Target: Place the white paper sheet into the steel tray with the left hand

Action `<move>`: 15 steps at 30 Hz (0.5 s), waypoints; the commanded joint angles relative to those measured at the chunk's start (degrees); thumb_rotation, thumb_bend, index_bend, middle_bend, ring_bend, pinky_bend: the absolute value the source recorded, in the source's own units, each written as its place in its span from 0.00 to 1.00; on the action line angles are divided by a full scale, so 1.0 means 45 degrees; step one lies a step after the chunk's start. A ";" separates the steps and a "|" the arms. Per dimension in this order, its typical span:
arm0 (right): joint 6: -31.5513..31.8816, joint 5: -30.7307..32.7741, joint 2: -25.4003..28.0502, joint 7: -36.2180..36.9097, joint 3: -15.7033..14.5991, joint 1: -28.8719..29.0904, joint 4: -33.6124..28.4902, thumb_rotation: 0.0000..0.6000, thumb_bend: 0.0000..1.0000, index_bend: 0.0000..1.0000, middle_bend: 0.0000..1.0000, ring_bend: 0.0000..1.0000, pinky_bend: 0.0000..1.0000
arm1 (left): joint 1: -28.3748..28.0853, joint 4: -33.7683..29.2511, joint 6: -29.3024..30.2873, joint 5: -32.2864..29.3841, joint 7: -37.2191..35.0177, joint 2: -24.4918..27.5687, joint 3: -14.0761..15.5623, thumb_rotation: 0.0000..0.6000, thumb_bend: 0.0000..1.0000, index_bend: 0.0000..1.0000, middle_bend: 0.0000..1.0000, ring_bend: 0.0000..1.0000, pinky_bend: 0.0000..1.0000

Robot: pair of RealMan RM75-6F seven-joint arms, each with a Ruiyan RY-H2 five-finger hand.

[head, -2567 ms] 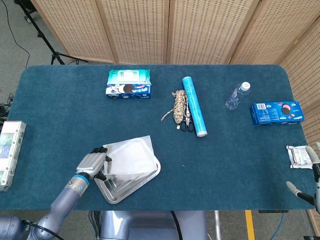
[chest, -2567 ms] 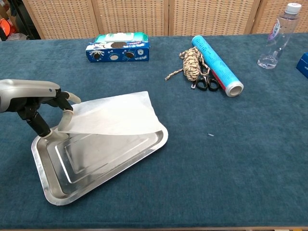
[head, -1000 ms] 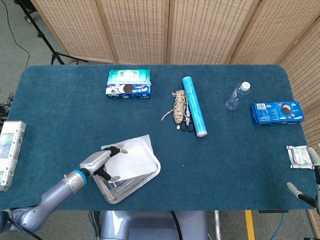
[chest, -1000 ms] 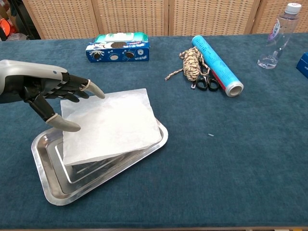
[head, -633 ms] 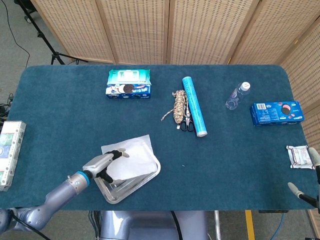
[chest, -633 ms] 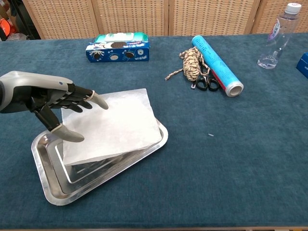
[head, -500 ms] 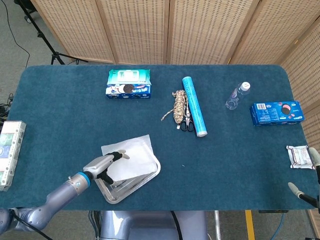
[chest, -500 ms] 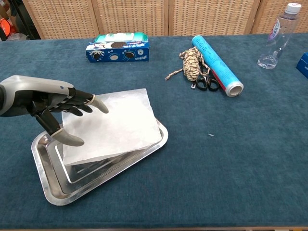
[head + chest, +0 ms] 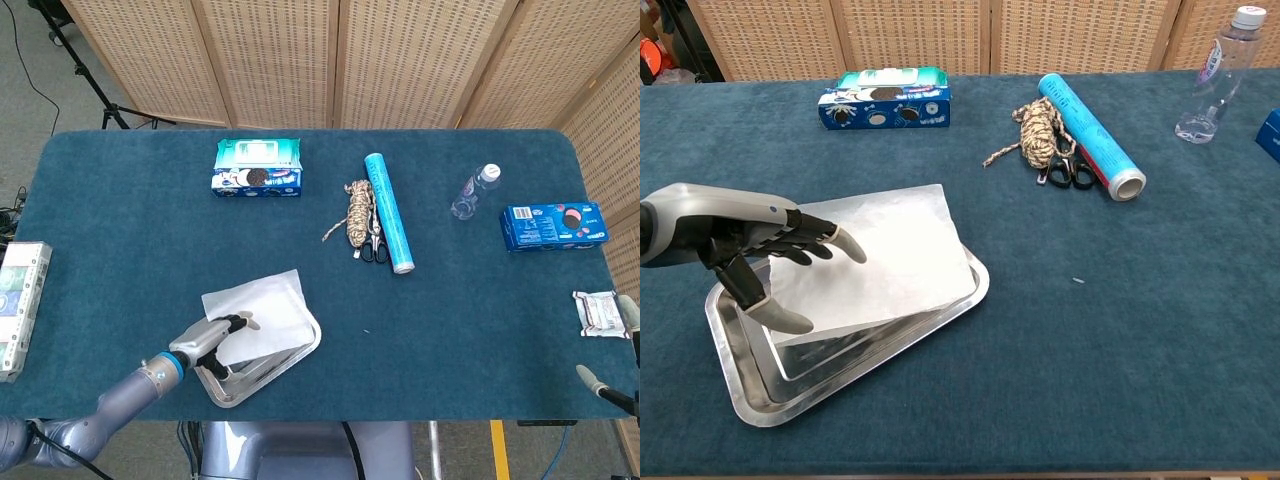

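The white paper sheet (image 9: 267,309) (image 9: 885,258) lies over the steel tray (image 9: 300,350) (image 9: 880,355) near the table's front left, its far edge reaching past the tray's rim. My left hand (image 9: 212,340) (image 9: 750,245) hovers over the sheet's near left corner with fingers spread and nothing in it. Only two fingers of my right hand (image 9: 612,385) show at the far right edge of the head view, beside a small white packet (image 9: 600,312).
At the back lie a wet-wipes pack (image 9: 258,166) (image 9: 885,98), a rope bundle (image 9: 357,212) with scissors (image 9: 374,246), a blue roll (image 9: 388,212) (image 9: 1090,136), a water bottle (image 9: 474,192) (image 9: 1217,73) and a blue cookie box (image 9: 554,225). A box (image 9: 18,305) sits at the left edge.
My left hand let go of the sheet's corner, opened and drew back toward the front edge. The sheet dropped flat over the tray.
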 commanded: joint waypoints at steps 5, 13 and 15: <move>-0.0002 -0.0020 0.0003 -0.0002 -0.0008 -0.0005 -0.0010 1.00 0.00 0.04 0.00 0.00 0.00 | -0.0128 -0.0276 0.0103 -0.0094 0.0030 0.0044 0.0203 1.00 0.22 0.18 0.00 0.00 0.00; 0.0017 -0.0017 0.0010 0.0034 -0.0001 -0.0020 0.0000 1.00 0.00 0.04 0.00 0.00 0.00 | -0.0255 -0.0233 0.0163 -0.0279 0.0072 -0.0119 0.0471 1.00 0.22 0.18 0.00 0.00 0.00; 0.0015 -0.0019 0.0017 0.0040 -0.0006 -0.0025 0.0002 1.00 0.00 0.04 0.00 0.00 0.00 | -0.0267 -0.0238 0.0190 -0.0310 0.0065 -0.0170 0.0532 1.00 0.22 0.18 0.00 0.00 0.00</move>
